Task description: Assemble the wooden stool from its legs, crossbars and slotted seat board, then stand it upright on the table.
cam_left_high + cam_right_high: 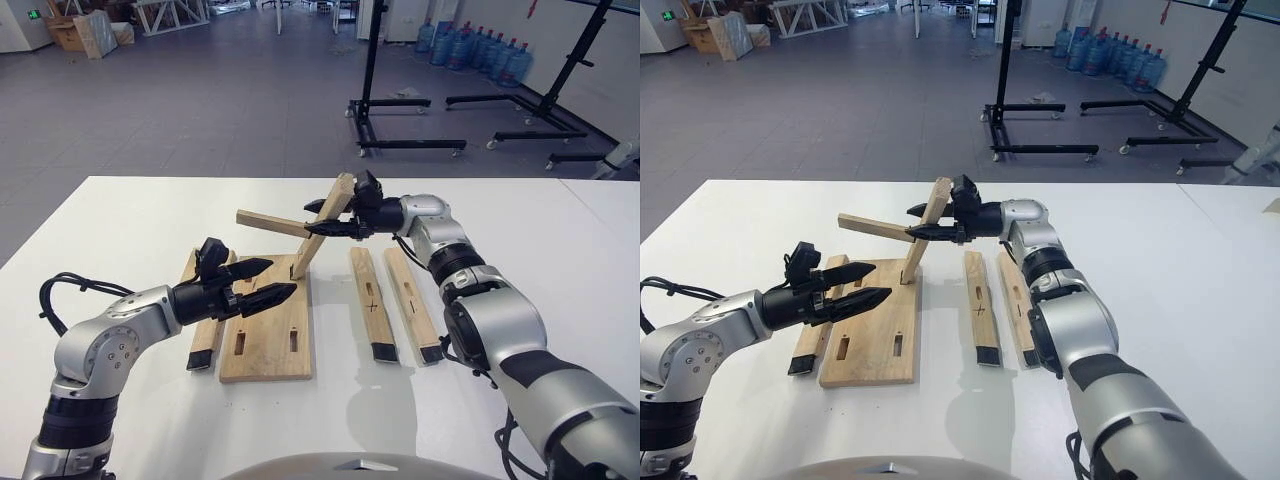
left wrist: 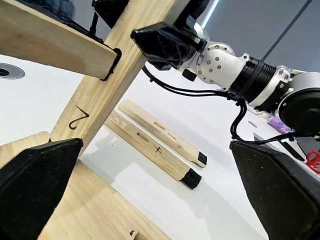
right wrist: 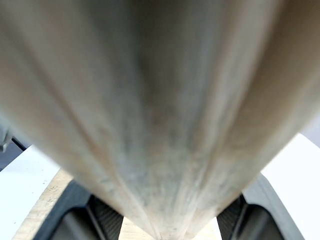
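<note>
The right gripper (image 1: 322,218) is clamped on a pale wooden leg (image 1: 308,252), held tilted with its lower end at the far right corner of the slotted board (image 1: 268,350). A crossbar (image 1: 268,223) juts left from a notch in the leg, and a handwritten 2 (image 2: 80,119) sits below that joint. The left gripper (image 1: 280,276) hangs spread and empty over the board's far half. Two legs (image 1: 370,300) lie right of the board, black-tipped, one marked with a cross. A fourth leg (image 1: 203,345) lies along the board's left edge on the white table (image 1: 120,220).
</note>
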Tool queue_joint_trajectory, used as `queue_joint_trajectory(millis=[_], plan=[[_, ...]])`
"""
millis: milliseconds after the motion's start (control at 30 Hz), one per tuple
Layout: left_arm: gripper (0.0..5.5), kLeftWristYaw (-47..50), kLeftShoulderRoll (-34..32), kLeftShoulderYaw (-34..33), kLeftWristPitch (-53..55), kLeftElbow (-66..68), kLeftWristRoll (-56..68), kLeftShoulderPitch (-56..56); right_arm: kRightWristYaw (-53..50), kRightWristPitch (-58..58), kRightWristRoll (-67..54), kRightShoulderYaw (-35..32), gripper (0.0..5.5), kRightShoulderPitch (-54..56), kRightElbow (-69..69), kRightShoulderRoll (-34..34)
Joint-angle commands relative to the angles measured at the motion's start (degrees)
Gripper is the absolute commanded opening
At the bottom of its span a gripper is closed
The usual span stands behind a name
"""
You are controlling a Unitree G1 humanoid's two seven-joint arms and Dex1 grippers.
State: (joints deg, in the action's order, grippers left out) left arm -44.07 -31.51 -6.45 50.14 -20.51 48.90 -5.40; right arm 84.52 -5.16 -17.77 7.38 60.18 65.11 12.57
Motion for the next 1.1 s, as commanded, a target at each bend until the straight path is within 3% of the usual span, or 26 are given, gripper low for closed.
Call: queue_joint_trajectory(millis=[33,167,300,433,600,767,1100], plan=[[5.40,1.5,0.7,0.1,-0.9,-1.5,-0.4,1.1,-1.2,4.8,8.5,4.8,2.06,-3.3,2.6,0.4],[5.40,2.5,1.2,0.0,-1.0,-1.8,-0.4,1.6,-5.0,7.5,11.9,8.2,2.06,-5.8,2.7,0.2],[5.40,3.2,1.7,0.0,-1.1,-1.5,-0.6,1.7,-16.3,1.4,17.0,12.6,2.06,-9.8,0.8,0.8],[5.40,3.5,2.3,0.4,-1.3,-0.8,-1.2,1.6,-23.1,9.8,21.9,18.6,2.06,-9.7,3.3,1.3],[5.40,3.6,2.3,0.8,-0.9,0.4,-1.5,0.2,-20.1,20.2,11.5,11.6,2.06,-7.9,5.7,-0.3],[5.40,3.7,2.4,1.3,-0.5,1.6,-1.7,-1.1,-21.7,29.1,9.1,9.3,2.06,-9.9,7.9,-1.1],[5.40,2.8,1.6,2.2,-0.2,4.2,-2.1,-3.3,-24.8,14.8,20.8,20.5,2.06,-12.9,7.7,4.2]])
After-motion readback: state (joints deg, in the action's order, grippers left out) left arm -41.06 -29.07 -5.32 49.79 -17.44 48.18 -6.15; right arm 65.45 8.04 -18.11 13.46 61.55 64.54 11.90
